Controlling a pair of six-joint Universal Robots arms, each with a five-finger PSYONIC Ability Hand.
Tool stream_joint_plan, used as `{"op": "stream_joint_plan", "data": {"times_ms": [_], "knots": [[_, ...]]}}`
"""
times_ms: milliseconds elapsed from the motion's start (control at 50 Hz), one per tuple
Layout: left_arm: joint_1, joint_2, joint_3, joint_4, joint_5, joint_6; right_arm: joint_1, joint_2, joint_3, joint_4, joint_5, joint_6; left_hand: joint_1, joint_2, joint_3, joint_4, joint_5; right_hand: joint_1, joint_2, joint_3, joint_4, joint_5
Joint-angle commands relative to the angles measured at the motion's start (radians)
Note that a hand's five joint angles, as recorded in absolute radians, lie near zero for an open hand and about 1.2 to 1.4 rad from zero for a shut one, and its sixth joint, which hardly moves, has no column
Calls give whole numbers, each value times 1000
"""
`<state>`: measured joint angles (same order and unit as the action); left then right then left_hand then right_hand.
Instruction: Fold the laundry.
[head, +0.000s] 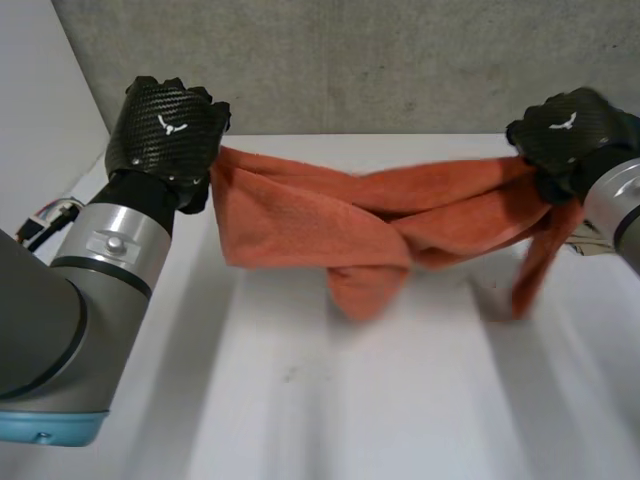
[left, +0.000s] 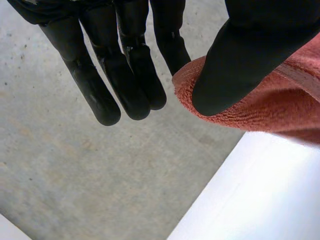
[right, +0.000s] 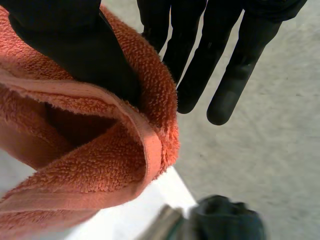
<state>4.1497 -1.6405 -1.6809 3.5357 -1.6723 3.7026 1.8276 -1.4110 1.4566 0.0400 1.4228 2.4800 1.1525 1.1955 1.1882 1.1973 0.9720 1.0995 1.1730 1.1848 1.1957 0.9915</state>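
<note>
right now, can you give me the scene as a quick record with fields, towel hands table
item: orange towel, stretched between the two hands, twisted near its middle
left hand: pinches one end of the towel between thumb and a finger
right hand: pinches the other end under its thumb; a loose corner hangs below it
surface: white table, beneath the towel
fold state: not yet folded
contact: cannot tell whether the sagging middle touches the table
</note>
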Motion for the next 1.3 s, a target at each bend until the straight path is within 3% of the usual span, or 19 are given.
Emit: {"op": "stream_joint_plan", "data": {"times_ms": [20, 160, 300, 380, 460, 540, 600, 740, 900, 920, 980, 1080, 1200, 1280, 1300], "knots": [[38, -18, -11, -1, 89, 85, -5, 10, -65, 109, 25, -49, 244, 201, 208, 199, 250, 297, 223, 211, 201, 230], [41, -177, 29, 3, 88, 88, -2, 176, -120, 147, 47, -67, 244, 201, 208, 199, 250, 297, 223, 211, 201, 230], [58, -301, 269, 22, 86, 91, 16, 283, -310, 68, 60, -59, 244, 201, 208, 199, 250, 297, 223, 211, 201, 230], [63, -324, 527, 52, 77, 83, 30, 330, -478, -249, 123, -15, 244, 201, 208, 199, 250, 297, 223, 211, 201, 230], [61, -323, 716, 109, 57, 79, 30, 297, -460, -574, 145, 31, 244, 201, 208, 199, 250, 297, 223, 211, 201, 230], [52, -314, 750, 170, 54, 80, 32, 250, -373, -698, 139, 36, 244, 201, 208, 199, 250, 297, 223, 211, 201, 230], [50, -297, 699, 177, 55, 80, 35, 231, -302, -687, 127, 36, 244, 201, 208, 199, 250, 297, 223, 211, 201, 230], [53, -257, 357, 180, 65, 80, 55, 170, 3, -550, 90, 31, 244, 201, 208, 199, 250, 297, 223, 211, 201, 230], [52, -248, 80, 207, 100, 83, 146, 133, 300, -90, 47, -6, 244, 201, 208, 199, 250, 297, 223, 211, 201, 230], [52, -245, 67, 213, 106, 83, 186, 135, 304, 10, 27, -19, 244, 201, 208, 199, 250, 77, 3, -8, -19, 10], [50, -217, 35, 239, 137, 88, 210, 127, 268, 63, 12, -4, 244, 201, 208, 199, 250, -871, -944, -956, -967, -937], [47, -176, 44, 246, 151, 89, 156, 127, 133, -26, 25, 28, 244, 201, 208, 199, 250, -925, -998, -1010, -1021, -992], [38, -116, 58, 233, 152, 86, 111, 144, -70, -3, 28, 40, 244, 201, 208, 199, 250, -925, -998, -1010, -1021, -992], [15, -58, 58, 229, 169, 85, 99, 254, -237, 24, -10, 39, 244, 201, 208, 199, 250, -925, -998, -1010, -1021, -992], [3, -33, 53, 224, 178, 85, 108, 312, -305, 30, -57, 39, 244, 201, 208, 199, 250, -925, -998, -1010, -1021, -992]]}}
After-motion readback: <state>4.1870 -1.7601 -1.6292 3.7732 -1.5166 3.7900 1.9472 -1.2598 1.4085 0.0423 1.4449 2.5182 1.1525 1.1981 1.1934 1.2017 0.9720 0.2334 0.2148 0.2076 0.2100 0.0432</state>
